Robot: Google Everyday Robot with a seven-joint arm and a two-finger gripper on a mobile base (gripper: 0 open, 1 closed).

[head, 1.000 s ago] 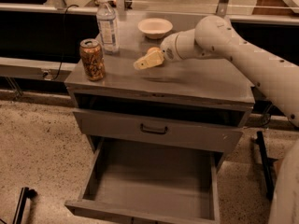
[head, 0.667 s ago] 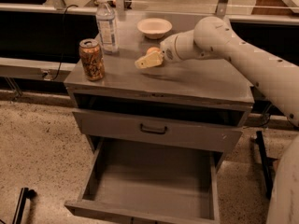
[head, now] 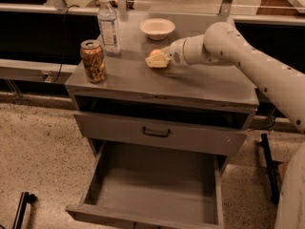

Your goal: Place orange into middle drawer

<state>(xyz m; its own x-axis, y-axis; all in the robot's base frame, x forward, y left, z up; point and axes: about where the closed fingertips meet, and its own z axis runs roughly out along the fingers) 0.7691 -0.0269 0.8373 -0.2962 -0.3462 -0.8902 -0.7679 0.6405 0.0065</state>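
My gripper [head: 156, 61] is down on the flat grey metal cabinet top [head: 200, 85]. The small round orange fruit [head: 155, 54] sits right at its tip, showing just above the pale jaws. Whether the jaws are clamped on the orange or only set around it, I cannot tell.

The step in hand, as I judge it, is securing the fruit before any lift. A smooth ball slips easily, so I want the jaws on either side of its widest part, closing gently but fully. Then I should test with a small rise before travelling.

Behind my jaws stands the shallow white bowl [head: 157, 28]. Off to one side, well apart, are the clear plastic water bottle [head: 108, 25] and the brown printed soda can [head: 93, 61]. None of them blocks the way forward.

The wide grey metal middle drawer [head: 152, 187] lies pulled out, far below and in front of my jaws, its floor bare. Between us is the grey drawer front with the dark loop handle [head: 157, 132], which juts less than the open drawer.

I should carry the orange out past the cabinet's front edge and that handle first, and only then go down. I would release low over the middle of the floor, because a drop from height would probably send the orange rolling against a wall.
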